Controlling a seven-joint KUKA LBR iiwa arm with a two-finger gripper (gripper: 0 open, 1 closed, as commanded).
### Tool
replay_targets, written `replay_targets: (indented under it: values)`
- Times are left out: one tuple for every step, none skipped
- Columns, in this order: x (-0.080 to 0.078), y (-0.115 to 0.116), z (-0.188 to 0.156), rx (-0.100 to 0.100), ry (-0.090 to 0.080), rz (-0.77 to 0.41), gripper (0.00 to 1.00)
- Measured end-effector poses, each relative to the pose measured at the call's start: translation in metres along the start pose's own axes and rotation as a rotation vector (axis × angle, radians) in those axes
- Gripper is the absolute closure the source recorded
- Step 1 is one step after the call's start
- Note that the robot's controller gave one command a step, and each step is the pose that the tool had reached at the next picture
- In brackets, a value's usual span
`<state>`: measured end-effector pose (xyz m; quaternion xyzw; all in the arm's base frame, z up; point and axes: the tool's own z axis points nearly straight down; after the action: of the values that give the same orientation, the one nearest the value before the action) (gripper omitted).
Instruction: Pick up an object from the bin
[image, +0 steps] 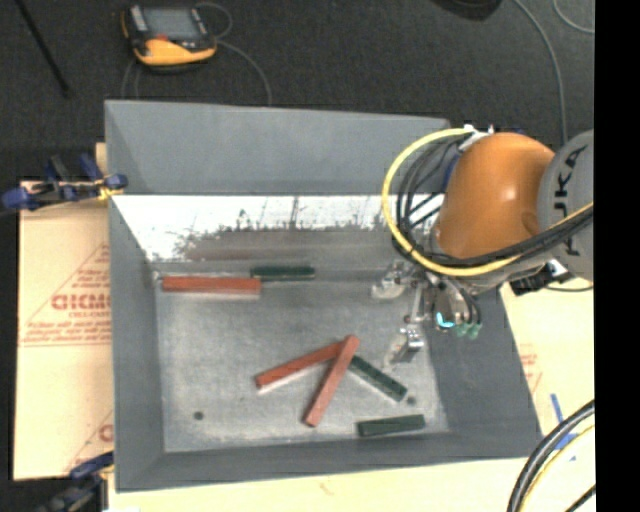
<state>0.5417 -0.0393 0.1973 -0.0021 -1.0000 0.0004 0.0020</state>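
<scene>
My gripper (397, 318) hangs over the right part of the bin, below the orange cover. Its two metal fingers stand apart, one fingertip (384, 289) toward the back and the other (405, 348) toward the front, with nothing between them. Just in front of the nearer fingertip lies a short dark green stick (379, 379), slanted on the floor. Left of it two red sticks meet at their right ends: one (298, 366) lies nearly flat, the other (331, 382) runs steeply down to the left. Another dark green stick (391, 426) rests by the front wall.
Along the back wall lie a red stick (211, 285) and a dark green stick (282, 271). A small dark speck (198, 416) sits near the front left corner. The arm and its cables overhang the bin's right wall.
</scene>
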Motion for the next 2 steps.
replay_targets:
  values:
    - [0.000,0.000,-0.002,0.000,-0.002,0.000,0.00]
    - [0.004,0.017,-0.034,0.000,-0.004,-0.012,0.00]
